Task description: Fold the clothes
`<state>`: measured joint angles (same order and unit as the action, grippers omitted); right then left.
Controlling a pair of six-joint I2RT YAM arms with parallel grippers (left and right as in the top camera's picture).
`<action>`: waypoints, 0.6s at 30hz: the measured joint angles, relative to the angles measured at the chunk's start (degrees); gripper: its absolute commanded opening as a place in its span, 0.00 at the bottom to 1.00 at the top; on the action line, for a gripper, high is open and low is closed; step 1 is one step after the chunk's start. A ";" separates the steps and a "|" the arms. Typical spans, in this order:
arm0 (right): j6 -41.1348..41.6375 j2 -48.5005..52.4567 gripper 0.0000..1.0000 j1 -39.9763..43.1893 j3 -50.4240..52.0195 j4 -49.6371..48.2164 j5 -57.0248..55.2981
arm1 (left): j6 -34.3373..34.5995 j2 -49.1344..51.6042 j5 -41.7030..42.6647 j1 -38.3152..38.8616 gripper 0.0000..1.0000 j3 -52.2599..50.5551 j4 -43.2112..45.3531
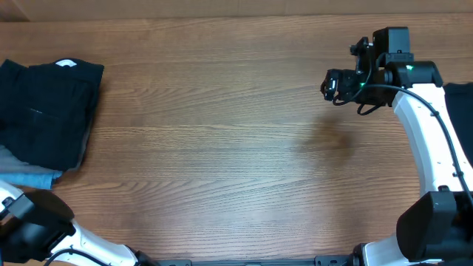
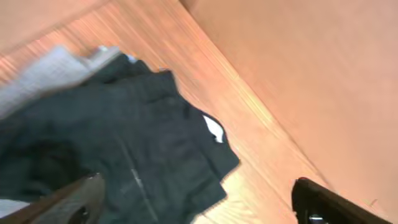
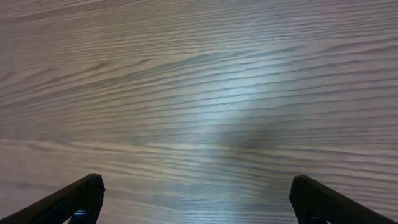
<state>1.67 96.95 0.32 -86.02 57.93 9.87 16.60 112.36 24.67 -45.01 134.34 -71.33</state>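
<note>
so the clothes were a folded black pile just ahead of the left gripper, a bit off to its left. they sat on top of a grey garment and a light-blue garment, whose edges poked out from under the side of the pile nearest the left arm. a white neck label showed on the pile's far edge, close to the back edge of the table.

the left gripper was spread wide with nothing in it. its two fingers were well apart and not touching the cloth, though that view was blurry. ahead and to its right there was only a strip of wood up to the table edge.

the right gripper was wide too, empty, fingers splayed and pointing down at plain wood grain. it hung well apart from the pile, with loads of bare tabletop in front of it and to either side, all the way across the middle. behind the right arm, at the table's side edge, there was a dark patch of cloth. couldn't tell what it was from where i stood.
</note>
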 measured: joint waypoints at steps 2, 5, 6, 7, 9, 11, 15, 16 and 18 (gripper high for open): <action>0.02 0.00 1.00 0.33 0.00 -0.04 -2.38 | 0.00 0.44 0.66 2.10 1.00 -0.07 -1.70; 0.04 0.00 1.00 0.35 0.00 -0.04 -3.54 | 0.00 0.59 0.92 3.43 1.00 -0.07 -1.90; 0.02 0.00 1.00 0.35 0.00 -0.04 -3.89 | 0.00 0.59 0.96 3.52 1.00 -0.07 -1.92; 0.02 0.00 1.00 0.35 0.00 -0.04 -4.11 | 0.00 0.59 0.96 3.41 1.00 -0.07 -1.92; 0.04 0.00 1.00 0.35 0.00 -0.02 -4.31 | 0.00 0.59 1.05 3.41 1.00 -0.07 -1.95; 0.04 0.00 1.00 0.35 0.00 -0.04 -4.33 | 0.00 0.59 1.09 3.41 1.00 -0.07 -1.92; 0.02 0.00 1.00 0.35 0.00 -0.04 -4.33 | 0.00 0.59 1.09 3.41 1.00 -0.07 -1.95; 0.02 0.00 1.00 0.35 0.00 -0.04 -4.33 | 0.00 0.59 1.09 3.41 1.00 -0.07 -1.95; 0.02 0.00 1.00 0.35 0.00 -0.02 -4.33 | 0.00 0.59 1.09 3.41 1.00 -0.07 -1.95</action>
<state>1.69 96.95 0.67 -86.02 57.91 5.54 16.60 112.95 25.76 -41.60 134.28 -73.28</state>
